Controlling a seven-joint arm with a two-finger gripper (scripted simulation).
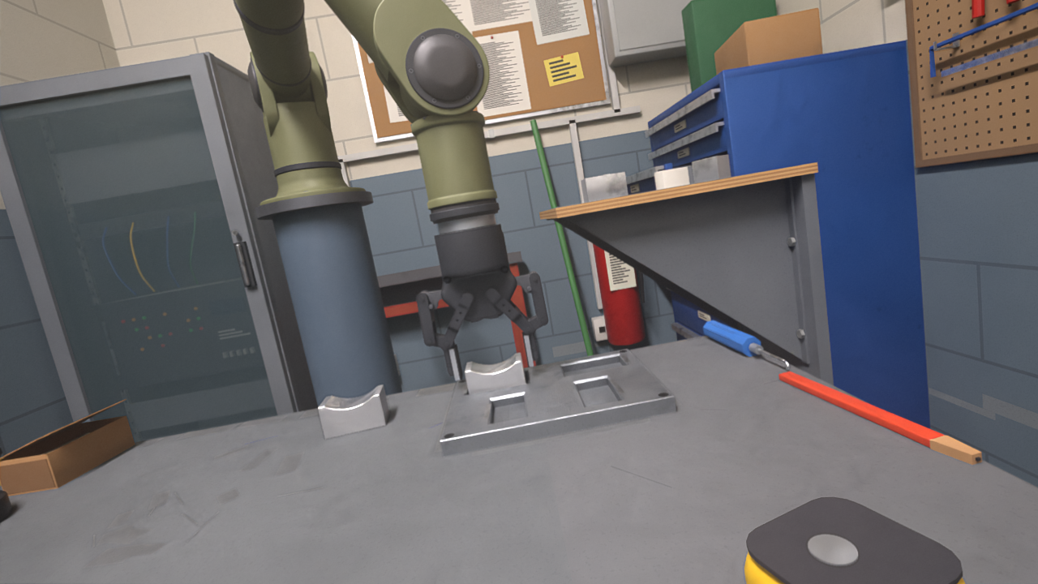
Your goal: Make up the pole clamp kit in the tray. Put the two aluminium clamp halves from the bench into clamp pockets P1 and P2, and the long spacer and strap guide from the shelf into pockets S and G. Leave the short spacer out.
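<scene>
One aluminium clamp half (pixel 495 376) sits upright in a rear left pocket of the grey metal tray (pixel 555 403), its curved saddle facing up. My gripper (pixel 493 363) hangs straight down over it, open and holding nothing, with a finger on either side of the part. The second clamp half (pixel 353 411) stands on the bench to the left of the tray, apart from it. Two square pockets (pixel 508 407) (pixel 597 391) near the tray's front are empty. Small metal blocks (pixel 657 180) stand on the raised shelf (pixel 679 192) to the right; I cannot tell spacers from guide.
Behind the tray stand the arm's blue-grey pedestal (pixel 334 298) and a glass-fronted cabinet (pixel 138 247). A blue-handled screwdriver (pixel 733 339) and a red bar (pixel 878 418) lie on the right of the bench. A yellow and black device (pixel 849 545) sits at the near edge, a cardboard box (pixel 65 450) far left.
</scene>
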